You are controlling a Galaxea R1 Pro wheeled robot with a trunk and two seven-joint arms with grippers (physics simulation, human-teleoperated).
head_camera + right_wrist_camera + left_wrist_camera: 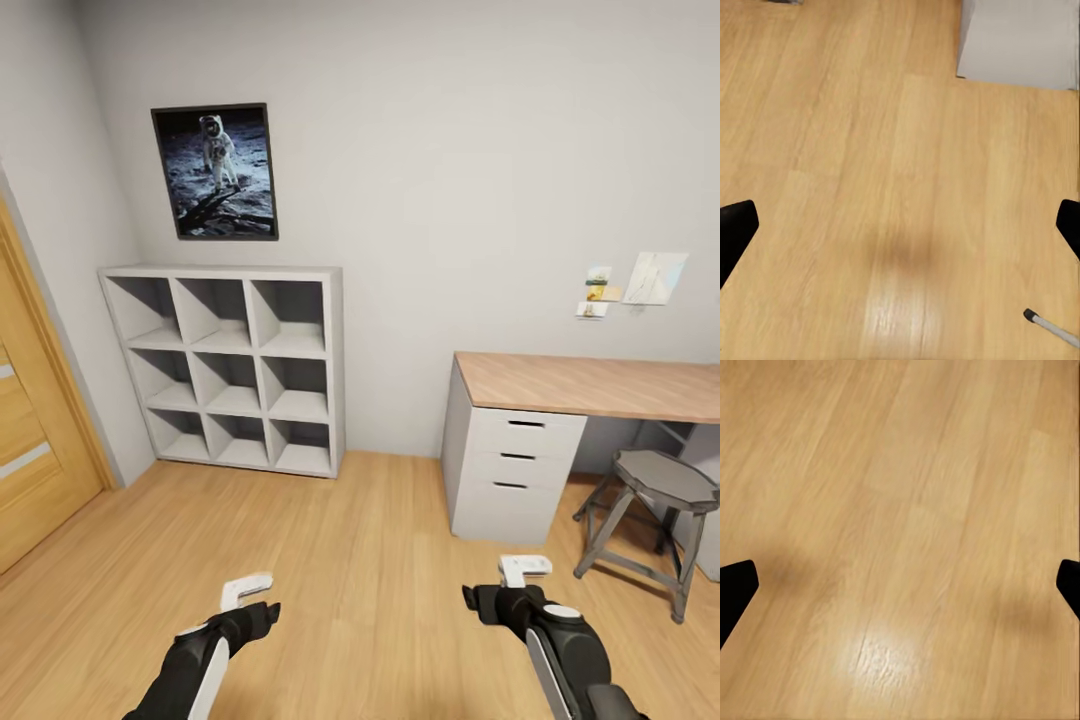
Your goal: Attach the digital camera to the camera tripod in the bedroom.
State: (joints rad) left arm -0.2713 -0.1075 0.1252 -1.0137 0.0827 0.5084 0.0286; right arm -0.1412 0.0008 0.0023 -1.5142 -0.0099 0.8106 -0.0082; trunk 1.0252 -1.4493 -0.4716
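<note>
The digital camera is out of view, and so is the body of the camera tripod. A thin silver leg with a black foot (1048,327) lies at the edge of the right wrist view; I cannot tell what it belongs to. My left gripper (247,590) hangs low over the light wood floor (360,560), open and empty. In its wrist view the dark fingertips (736,585) stand far apart over bare boards. My right gripper (524,570) is likewise open with nothing between its fingertips (736,225).
A grey cube shelf (235,368) stands against the far wall under an astronaut poster (216,172). A wood-topped desk (590,385) with white drawers (515,470) is at right, with a grey metal stool (660,520) beside it. A wooden door (35,440) is at left.
</note>
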